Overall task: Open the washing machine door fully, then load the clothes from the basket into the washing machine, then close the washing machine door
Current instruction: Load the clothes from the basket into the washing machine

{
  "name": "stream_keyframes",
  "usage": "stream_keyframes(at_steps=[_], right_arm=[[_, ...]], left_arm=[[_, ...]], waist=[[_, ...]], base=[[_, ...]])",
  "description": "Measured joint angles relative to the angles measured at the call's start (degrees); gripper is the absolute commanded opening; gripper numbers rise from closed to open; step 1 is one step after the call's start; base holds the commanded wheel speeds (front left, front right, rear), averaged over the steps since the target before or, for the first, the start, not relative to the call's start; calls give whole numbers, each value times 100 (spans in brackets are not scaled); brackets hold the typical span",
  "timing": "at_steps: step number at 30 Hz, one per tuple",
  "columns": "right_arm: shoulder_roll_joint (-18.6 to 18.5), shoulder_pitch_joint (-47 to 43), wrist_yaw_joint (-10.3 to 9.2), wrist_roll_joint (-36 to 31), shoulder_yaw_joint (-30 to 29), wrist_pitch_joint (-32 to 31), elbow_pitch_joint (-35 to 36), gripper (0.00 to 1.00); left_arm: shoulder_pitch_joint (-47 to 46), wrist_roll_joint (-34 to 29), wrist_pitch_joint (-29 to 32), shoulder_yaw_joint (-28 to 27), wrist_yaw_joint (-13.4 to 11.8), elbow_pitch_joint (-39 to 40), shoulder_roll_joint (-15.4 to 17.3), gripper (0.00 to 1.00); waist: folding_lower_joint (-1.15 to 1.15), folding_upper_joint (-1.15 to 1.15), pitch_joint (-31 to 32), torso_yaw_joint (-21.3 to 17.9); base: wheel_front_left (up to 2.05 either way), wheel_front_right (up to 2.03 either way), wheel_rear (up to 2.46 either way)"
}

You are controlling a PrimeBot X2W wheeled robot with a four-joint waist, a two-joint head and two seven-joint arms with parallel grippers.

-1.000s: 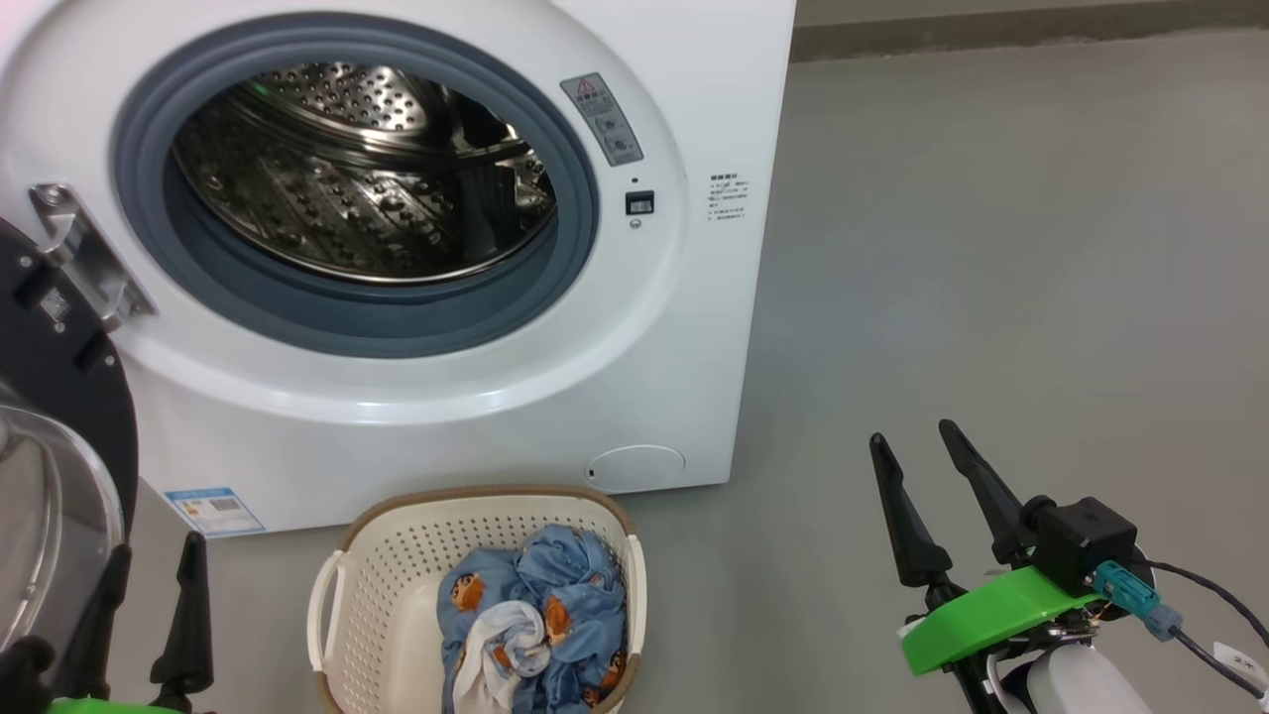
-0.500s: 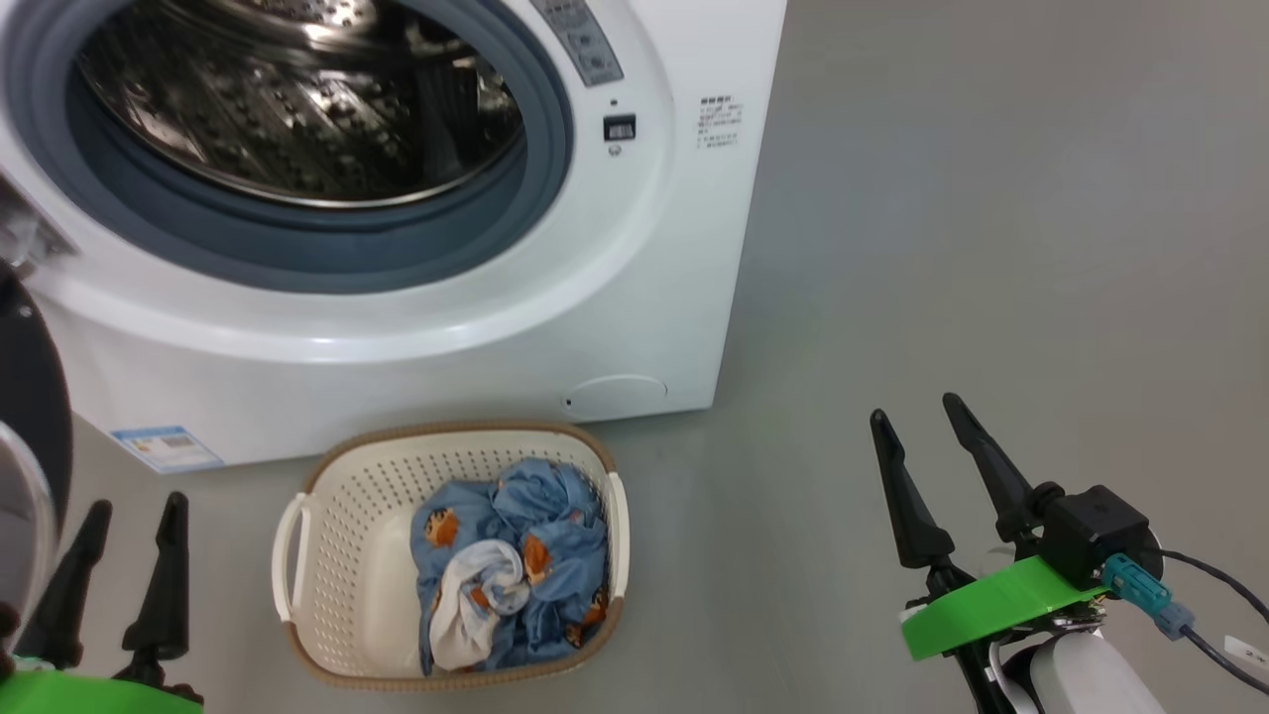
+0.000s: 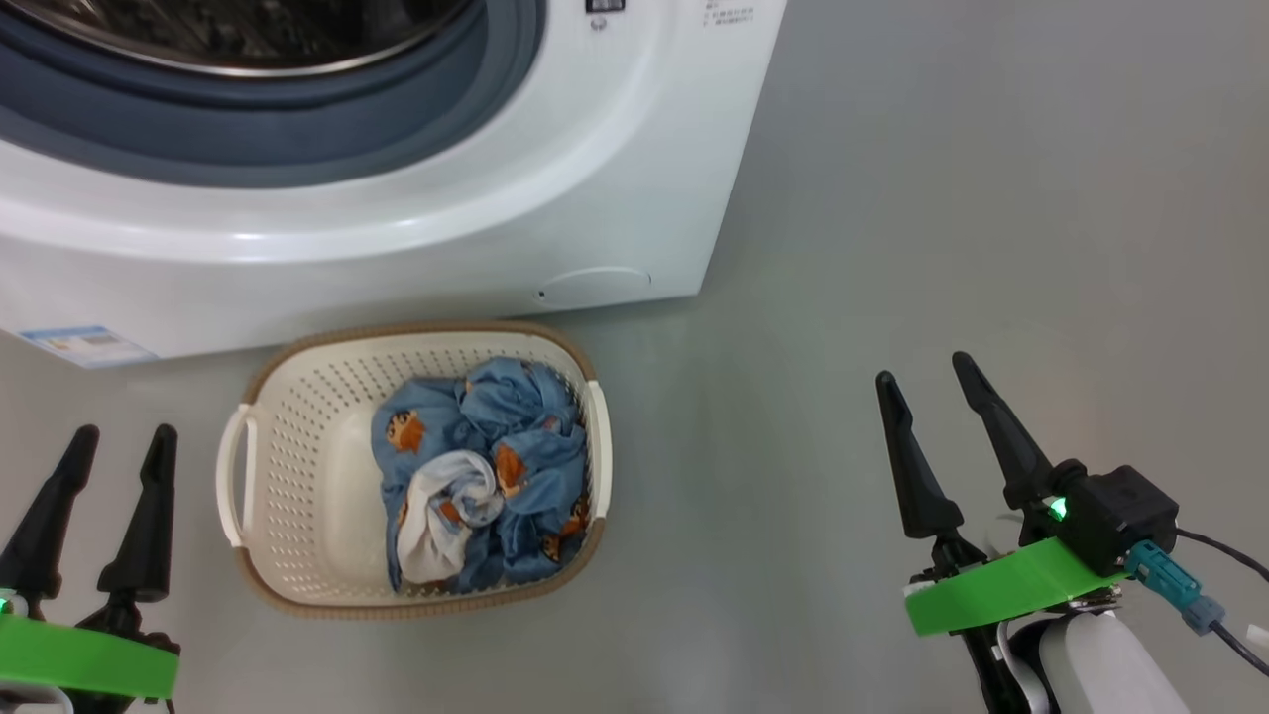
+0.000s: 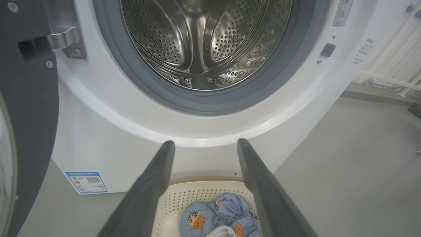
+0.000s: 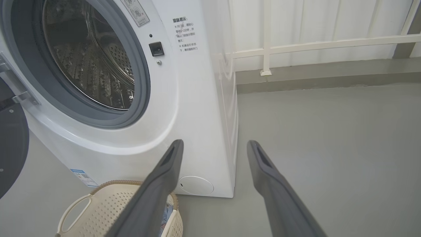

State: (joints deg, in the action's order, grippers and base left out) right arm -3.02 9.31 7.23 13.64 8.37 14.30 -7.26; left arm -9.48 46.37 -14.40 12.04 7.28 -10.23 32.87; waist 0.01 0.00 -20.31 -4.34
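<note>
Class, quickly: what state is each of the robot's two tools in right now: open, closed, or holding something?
Left tool: open, holding nothing, beside the basket.
Right tool: open, holding nothing.

Black Chinese print on the white front of the washing machine [image 5: 197,98], at 3 o'clock from the drum mouth [image 5: 88,59]: a printed notice [image 5: 185,34] headed "温馨提示", with two starred lines below, the last ending "请勿强制开门". At 1 o'clock from the mouth, a grey warning sticker [image 5: 135,11] carries a triangle sign and round pictograms, its wording too small to read. Low at 7 o'clock, a blue sticker [image 4: 86,181] bears a QR code [image 4: 93,179]; its header line is illegible.
</note>
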Motion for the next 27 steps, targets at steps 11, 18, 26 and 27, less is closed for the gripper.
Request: stream_keyframes(at_steps=[11, 18, 26, 27], right_arm=[[2, 132, 0, 10, 37, 0, 202, 100], [4, 233, 0, 49, 64, 1, 358, 100], [8, 354, 0, 127, 124, 18, 466, 100], [8, 367, 0, 147, 148, 18, 467, 100]], left_arm=[[-341, 509, -1, 778, 1, -83, 404, 100], [-750, 768, -2, 1276, 1, -197, 680, 100], [-1346, 942, -7, 2175, 1, -449, 981, 100], [-1431, 980, -7, 2317, 0, -469, 1007, 100]], waist=[[0, 0, -697, -104], [0, 0, -1119, -184], [0, 0, -1631, -281], [0, 0, -1693, -297]], base=[[0, 0, 0], [0, 0, 0], [0, 0, 0], [0, 0, 0]])
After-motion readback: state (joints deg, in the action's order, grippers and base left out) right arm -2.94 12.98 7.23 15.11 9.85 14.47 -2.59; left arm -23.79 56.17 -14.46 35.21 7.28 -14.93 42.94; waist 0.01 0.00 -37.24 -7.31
